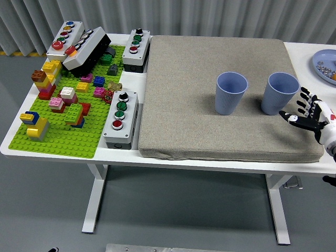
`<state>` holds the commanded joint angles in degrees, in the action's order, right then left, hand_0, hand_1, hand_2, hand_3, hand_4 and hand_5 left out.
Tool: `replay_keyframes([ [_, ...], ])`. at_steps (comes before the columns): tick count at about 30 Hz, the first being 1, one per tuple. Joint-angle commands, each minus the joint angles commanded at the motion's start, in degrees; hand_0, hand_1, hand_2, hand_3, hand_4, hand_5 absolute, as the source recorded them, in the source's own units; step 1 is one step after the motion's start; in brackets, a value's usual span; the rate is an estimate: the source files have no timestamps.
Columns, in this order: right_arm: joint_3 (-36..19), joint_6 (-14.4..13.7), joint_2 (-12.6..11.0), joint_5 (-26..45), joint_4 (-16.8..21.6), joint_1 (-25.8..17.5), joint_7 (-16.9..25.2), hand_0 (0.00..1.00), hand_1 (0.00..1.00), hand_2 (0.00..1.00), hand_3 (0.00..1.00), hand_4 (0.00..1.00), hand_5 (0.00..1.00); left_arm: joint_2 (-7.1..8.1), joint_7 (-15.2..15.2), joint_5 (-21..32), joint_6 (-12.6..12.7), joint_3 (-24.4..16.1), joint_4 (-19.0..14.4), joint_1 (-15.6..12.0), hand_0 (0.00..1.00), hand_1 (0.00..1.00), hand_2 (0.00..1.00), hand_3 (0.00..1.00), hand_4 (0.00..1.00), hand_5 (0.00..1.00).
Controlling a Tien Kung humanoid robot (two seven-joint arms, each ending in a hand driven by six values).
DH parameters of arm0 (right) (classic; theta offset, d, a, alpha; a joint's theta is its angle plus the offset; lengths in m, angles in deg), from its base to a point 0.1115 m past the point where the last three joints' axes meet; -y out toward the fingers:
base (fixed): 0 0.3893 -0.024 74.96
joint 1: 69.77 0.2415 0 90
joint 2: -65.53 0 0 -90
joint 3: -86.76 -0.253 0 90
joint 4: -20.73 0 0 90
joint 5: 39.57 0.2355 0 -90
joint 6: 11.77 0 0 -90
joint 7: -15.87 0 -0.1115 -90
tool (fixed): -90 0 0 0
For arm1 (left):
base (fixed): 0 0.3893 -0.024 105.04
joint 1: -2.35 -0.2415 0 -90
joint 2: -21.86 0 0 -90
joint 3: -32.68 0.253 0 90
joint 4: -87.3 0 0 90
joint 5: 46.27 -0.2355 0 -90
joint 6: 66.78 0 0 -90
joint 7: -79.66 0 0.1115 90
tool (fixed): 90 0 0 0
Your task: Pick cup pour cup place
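Note:
Two blue-grey cups stand upright on the grey mat (pixel 210 131). The left cup (pixel 231 93) is near the mat's middle, the right cup (pixel 281 93) closer to the mat's right edge. My right hand (pixel 307 113) sits at the picture's right edge, just right of and below the right cup, with its fingers spread and apart from the cup. It holds nothing. The left arm is out of view.
A blue plate (pixel 326 65) with small items lies at the far right. Left of the mat stand button boxes (pixel 120 118) (pixel 136 49) (pixel 65 38) and a green baseplate (pixel 68 121) covered with several coloured bricks.

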<state>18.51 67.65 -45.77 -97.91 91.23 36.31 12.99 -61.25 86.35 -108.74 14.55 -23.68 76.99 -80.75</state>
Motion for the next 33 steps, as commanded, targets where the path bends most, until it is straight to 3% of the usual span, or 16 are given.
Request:
replay_keyframes([
  [3,-1.09,-0.05,-1.32,-0.73,2.84,-1.27,-0.43,0.974,0.953,0.998,0.998,0.862,0.239,0.08,0.00,-0.25,-0.01,-0.33,0.00,0.07,0.819,0.776,0.840,0.755,0.544,0.998],
  [8,-2.16,-0.22,-2.10,-0.64,4.41,1.06,-1.01,0.976,0.954,0.998,0.998,0.868,0.257,0.23,0.07,-0.12,0.05,-0.11,0.00,0.26,0.819,0.777,0.840,0.755,0.544,0.998],
  [13,-2.48,-4.00,-1.36,2.46,1.35,7.56,0.23,0.976,0.954,0.998,0.998,0.868,0.257,0.51,0.13,0.49,-0.09,0.84,0.00,0.34,0.819,0.777,0.840,0.755,0.544,0.998],
  [14,-2.50,-4.75,-1.22,3.06,0.60,8.91,0.57,0.914,0.856,0.879,0.875,0.821,0.474,0.56,0.14,0.59,-0.09,1.01,0.00,0.37,0.819,0.777,0.840,0.754,0.544,0.998],
  [18,-3.19,-10.28,-0.50,9.19,-3.86,15.14,3.44,0.914,0.856,0.879,0.875,0.821,0.474,0.81,0.04,1.14,-0.05,1.56,0.00,0.58,0.819,0.777,0.840,0.754,0.544,0.998],
  [19,-3.41,-10.57,-0.38,9.66,-4.59,15.95,3.48,0.914,0.856,0.879,0.875,0.821,0.474,0.84,0.02,1.19,-0.03,1.58,0.00,0.62,0.819,0.777,0.840,0.754,0.544,0.998],
  [20,-3.79,-10.64,-0.16,9.91,-5.24,16.58,3.26,0.877,0.767,0.740,0.766,0.816,0.789,0.87,0.00,1.25,-0.01,1.65,0.00,0.68,0.819,0.778,0.841,0.754,0.544,0.998],
  [25,-5.83,-9.75,1.47,10.30,-8.69,18.69,2.66,0.877,0.767,0.740,0.766,0.816,0.789,0.86,-0.17,1.62,0.10,1.89,0.00,0.89,0.819,0.778,0.841,0.754,0.544,0.998],
  [26,-6.25,-9.42,2.08,10.22,-9.34,19.04,2.42,0.891,0.771,0.759,0.769,0.836,0.989,0.80,-0.21,1.75,0.14,1.96,0.00,0.89,0.819,0.779,0.841,0.754,0.544,0.998],
  [33,-7.39,-8.73,4.75,9.26,-11.19,19.84,1.93,0.913,0.790,0.792,0.793,0.838,0.998,0.63,-0.31,1.93,0.09,2.54,0.00,0.86,0.819,0.779,0.842,0.754,0.544,0.998],
])
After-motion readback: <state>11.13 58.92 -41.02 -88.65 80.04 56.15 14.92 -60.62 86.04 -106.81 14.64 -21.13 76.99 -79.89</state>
